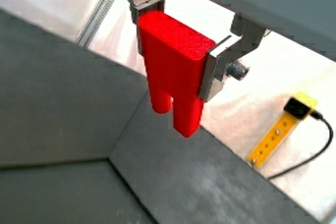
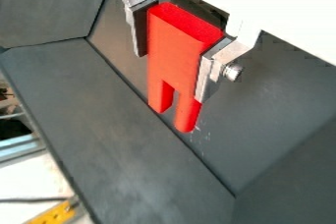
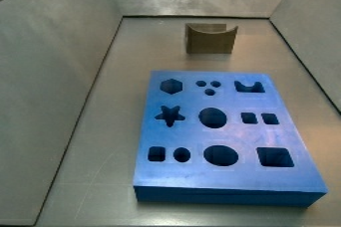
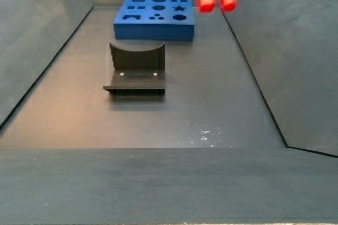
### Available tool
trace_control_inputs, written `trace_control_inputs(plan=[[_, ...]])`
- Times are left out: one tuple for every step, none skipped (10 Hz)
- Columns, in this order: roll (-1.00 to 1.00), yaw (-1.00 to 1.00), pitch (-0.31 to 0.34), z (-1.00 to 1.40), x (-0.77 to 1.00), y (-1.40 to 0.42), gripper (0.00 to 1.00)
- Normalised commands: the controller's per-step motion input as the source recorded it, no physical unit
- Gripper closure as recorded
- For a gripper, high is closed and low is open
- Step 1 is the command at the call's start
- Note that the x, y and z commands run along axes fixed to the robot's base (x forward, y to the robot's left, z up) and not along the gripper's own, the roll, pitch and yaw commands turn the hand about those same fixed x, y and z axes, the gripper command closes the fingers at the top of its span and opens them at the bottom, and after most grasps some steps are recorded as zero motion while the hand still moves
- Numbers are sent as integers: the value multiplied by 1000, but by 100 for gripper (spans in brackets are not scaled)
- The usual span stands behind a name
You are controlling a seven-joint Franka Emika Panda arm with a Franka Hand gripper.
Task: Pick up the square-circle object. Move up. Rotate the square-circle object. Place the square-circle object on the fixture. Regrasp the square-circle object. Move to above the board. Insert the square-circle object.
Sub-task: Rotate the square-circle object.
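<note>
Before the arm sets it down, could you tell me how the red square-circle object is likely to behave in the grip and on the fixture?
The square-circle object looks like rigid plastic, so it probably won't flex between the fingers of the gripper holding it up in both wrist views. Its smooth faces may slip slightly. Flat-sided, it should not roll, though standing on its prongs in the fixture it might tip.

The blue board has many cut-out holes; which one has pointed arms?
The star hole in the flat blue board, beside the hexagon hole. The rest are round or square-like. The gripper holds the red square-circle object aloft.
</note>
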Motion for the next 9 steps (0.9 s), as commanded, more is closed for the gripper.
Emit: trace_control_inputs(plan=[[-124,-63,-6,113,-268,8,100],[-933,-1000,-93,0,0,0,100],[-935,-1000,-65,3,36,38,100],[-936,-1000,-41,29,-25,54,100],[-922,-1000,18,52,-79,35,100],[-911,-1000,70,33,-43,28,100],[-901,-1000,144,5,3,23,100],[-893,-1000,196,4,8,12,100],[-896,-1000,261,31,-21,15,100]])
